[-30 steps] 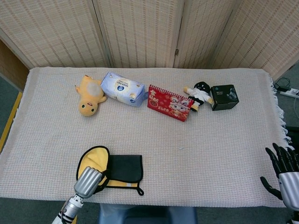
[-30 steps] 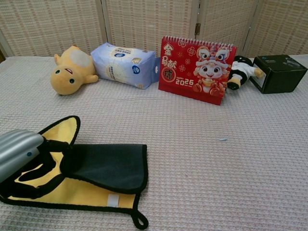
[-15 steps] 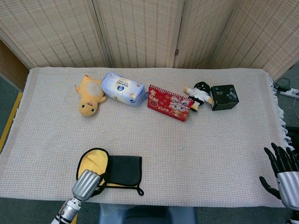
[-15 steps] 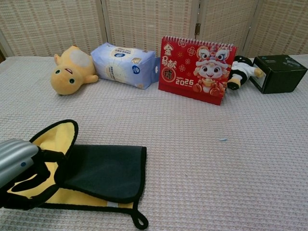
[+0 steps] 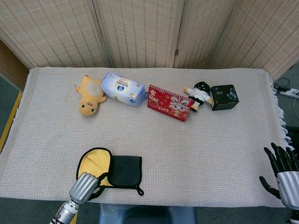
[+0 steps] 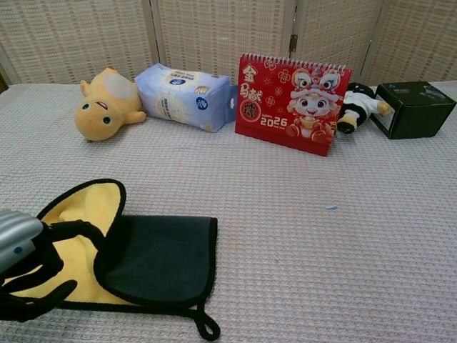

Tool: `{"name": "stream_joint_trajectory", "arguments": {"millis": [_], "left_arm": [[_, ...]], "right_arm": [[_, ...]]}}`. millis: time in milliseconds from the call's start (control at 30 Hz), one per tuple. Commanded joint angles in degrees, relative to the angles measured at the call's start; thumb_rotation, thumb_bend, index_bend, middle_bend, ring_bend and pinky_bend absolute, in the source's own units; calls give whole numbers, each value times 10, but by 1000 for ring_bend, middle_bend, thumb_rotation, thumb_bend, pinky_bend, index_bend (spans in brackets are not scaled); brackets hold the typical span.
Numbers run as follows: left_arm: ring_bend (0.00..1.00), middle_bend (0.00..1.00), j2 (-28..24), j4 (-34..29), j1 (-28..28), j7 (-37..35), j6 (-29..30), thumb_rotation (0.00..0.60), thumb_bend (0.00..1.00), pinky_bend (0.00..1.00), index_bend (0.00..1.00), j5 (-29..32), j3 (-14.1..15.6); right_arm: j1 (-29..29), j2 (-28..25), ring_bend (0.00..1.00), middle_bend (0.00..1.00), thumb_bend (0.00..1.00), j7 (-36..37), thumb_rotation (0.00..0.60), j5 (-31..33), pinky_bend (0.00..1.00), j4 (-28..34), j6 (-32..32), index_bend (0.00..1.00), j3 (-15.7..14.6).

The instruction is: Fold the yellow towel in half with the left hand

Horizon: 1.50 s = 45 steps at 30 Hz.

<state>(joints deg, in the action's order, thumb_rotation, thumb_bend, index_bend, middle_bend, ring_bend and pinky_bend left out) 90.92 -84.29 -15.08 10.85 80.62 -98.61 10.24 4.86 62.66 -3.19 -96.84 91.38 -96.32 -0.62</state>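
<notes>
Tabletop, yellow towel (image 6: 82, 214) under left hand (image 6: 32, 268)

Table covered with a beige woven cloth (image 5: 154, 135) fringed at its right edge, backed by a folding screen of pale woven-reed panels (image 5: 140, 32), with grey floor (image 5: 7, 100) and a yellow floor stripe (image 5: 10, 119) at left.
</notes>
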Motion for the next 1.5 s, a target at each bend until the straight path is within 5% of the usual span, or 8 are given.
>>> {"name": "stream_joint_trajectory", "arguments": {"millis": [33, 300, 533, 733, 1100, 1500], "left_arm": [[1000, 1000, -4, -5, 1, -3, 12, 600, 487, 1000, 380, -3, -14], [1000, 1000, -40, -50, -29, -6, 8, 600, 488, 1000, 430, 22, -87], [1000, 1000, -105, -119, -80, 27, -108, 600, 488, 1000, 371, 109, -128], [1000, 1000, -145, -165, -125, 76, -214, 600, 487, 1000, 256, 191, -140], [1000, 1000, -121, -123, -158, 80, -215, 600, 488, 1000, 329, 199, -165], [1000, 1000, -97, -81, -181, 55, -243, 600, 487, 1000, 374, 194, -151]], "right_arm": [[-1, 0, 0, 0, 326, 0, 600, 0, 0, 0, 1, 0, 0], [-3, -2, 0, 0, 325, 4, 600, 1, 0, 0, 5, 0, -1], [-3, -3, 0, 0, 325, 8, 600, 0, 0, 2, 5, 0, -2], [-3, -5, 0, 0, 325, 10, 600, 4, 0, 2, 9, 0, -2], [-5, -7, 0, 0, 326, 14, 600, 9, 0, 3, 14, 0, -2], [-6, -8, 0, 0, 325, 14, 600, 15, 0, 3, 16, 0, 1]]}}
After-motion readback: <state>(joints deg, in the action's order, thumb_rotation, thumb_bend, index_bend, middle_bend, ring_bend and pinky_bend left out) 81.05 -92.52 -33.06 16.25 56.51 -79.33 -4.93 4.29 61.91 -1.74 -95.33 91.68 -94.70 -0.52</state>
